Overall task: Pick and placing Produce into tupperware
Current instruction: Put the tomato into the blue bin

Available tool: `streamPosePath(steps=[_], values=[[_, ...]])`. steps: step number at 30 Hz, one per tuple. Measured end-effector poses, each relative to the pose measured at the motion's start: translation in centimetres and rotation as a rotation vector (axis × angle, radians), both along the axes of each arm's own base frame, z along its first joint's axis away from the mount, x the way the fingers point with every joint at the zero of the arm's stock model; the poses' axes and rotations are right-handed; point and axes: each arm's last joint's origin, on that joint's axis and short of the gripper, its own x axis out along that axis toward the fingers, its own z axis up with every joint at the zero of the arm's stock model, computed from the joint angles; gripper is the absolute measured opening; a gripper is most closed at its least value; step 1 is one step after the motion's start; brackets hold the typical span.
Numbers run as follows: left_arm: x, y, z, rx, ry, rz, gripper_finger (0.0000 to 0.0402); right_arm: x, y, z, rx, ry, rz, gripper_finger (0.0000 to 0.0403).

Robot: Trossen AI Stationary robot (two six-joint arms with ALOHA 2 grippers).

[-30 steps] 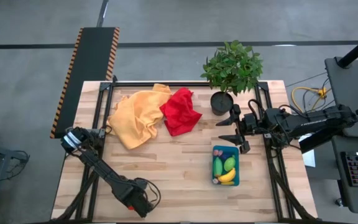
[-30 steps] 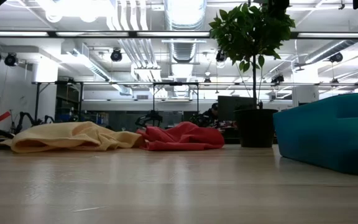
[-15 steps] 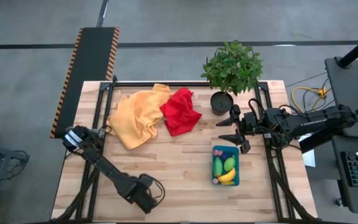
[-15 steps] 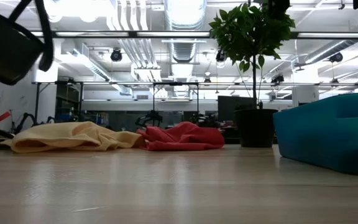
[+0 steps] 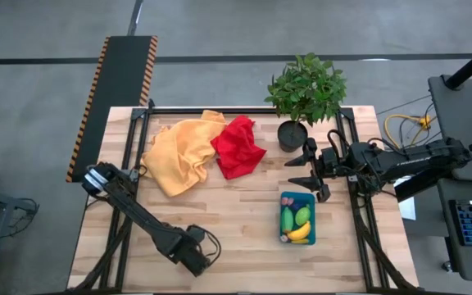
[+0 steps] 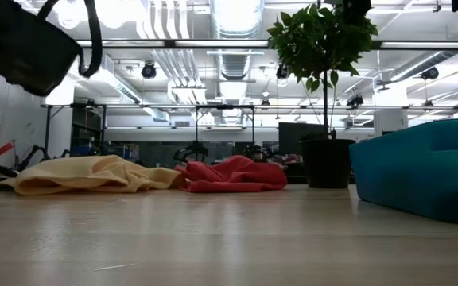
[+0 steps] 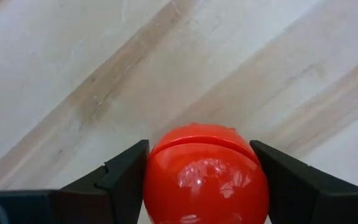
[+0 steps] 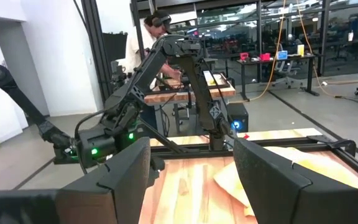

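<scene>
My left gripper [image 5: 197,260] hangs above the table's near edge, left of centre, shut on the red tomato [image 7: 205,171]. Only the left wrist view shows the tomato. The teal-blue tupperware [image 5: 297,218] sits on the right part of the table and also shows in the low view [image 6: 420,179]. Inside it lie a yellow banana [image 5: 300,233], green pieces [image 5: 294,217] and a small pink bit [image 5: 288,200]. My right gripper [image 5: 307,168] is open and stands just beyond the tupperware's far end. The eggplant is out of view. My left gripper pinches the tomato's round sides [image 7: 157,177] between its two fingers [image 7: 126,180], one on each side. The tomato fills the gap between them. It is lifted clear, with bare wood showing beneath it.
An orange-yellow cloth [image 5: 179,152] and a red cloth [image 5: 238,146] lie crumpled on the far left half. A leafy plant in a black pot [image 5: 292,133] stands at the far edge beside my right gripper. Bare wood [image 5: 228,217] lies between my left gripper and the tupperware. A person [image 8: 151,37] stands beyond the table.
My left gripper has moved along the near edge toward the table's right, carrying the tomato, and its dark arm has swung into the upper left of the low view. My right arm has kept still.
</scene>
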Motion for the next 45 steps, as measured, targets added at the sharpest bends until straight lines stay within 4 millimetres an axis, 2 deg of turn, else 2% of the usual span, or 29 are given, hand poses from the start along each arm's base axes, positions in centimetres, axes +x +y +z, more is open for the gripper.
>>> streamPosePath(steps=[7, 13, 16, 23, 32, 36, 40, 45], values=[[0.7, 0.9, 1.5, 0.028, -0.085, 0.000, 0.0236, 0.0, 0.0, 0.0, 0.000, 0.000, 0.000, 0.0224], [3.3, 3.1, 3.7, 0.148, -0.263, -0.042, 0.0236, -0.1, 0.0, 0.1, 0.041, 0.002, 0.004, 0.0224], [5.5, 4.5, 4.7, 0.193, -0.392, -0.083, 0.0236, -0.4, 0.0, 0.3, 0.047, -0.009, 0.005, 0.0224], [10.0, 8.4, 6.5, 0.302, -0.696, -0.194, 0.0235, -2.8, -0.2, 1.3, 0.063, -0.042, 0.072, 0.0224], [12.9, 12.0, 8.8, 0.453, -0.920, -0.290, 0.0235, -6.1, -0.6, 1.6, 0.047, -0.103, 0.085, 0.0224], [13.6, 13.4, 9.5, 0.512, -0.984, -0.302, 0.0235, -6.8, -0.7, 1.4, 0.051, -0.126, 0.086, 0.0224], [14.6, 14.5, 9.1, 0.537, -1.029, -0.316, 0.0235, -7.2, -0.7, 1.4, 0.044, -0.142, 0.084, 0.0224], [17.2, 14.7, 8.8, 0.561, -1.086, -0.369, 0.0235, -7.4, -0.8, 1.5, 0.028, -0.157, 0.081, 0.0224]])
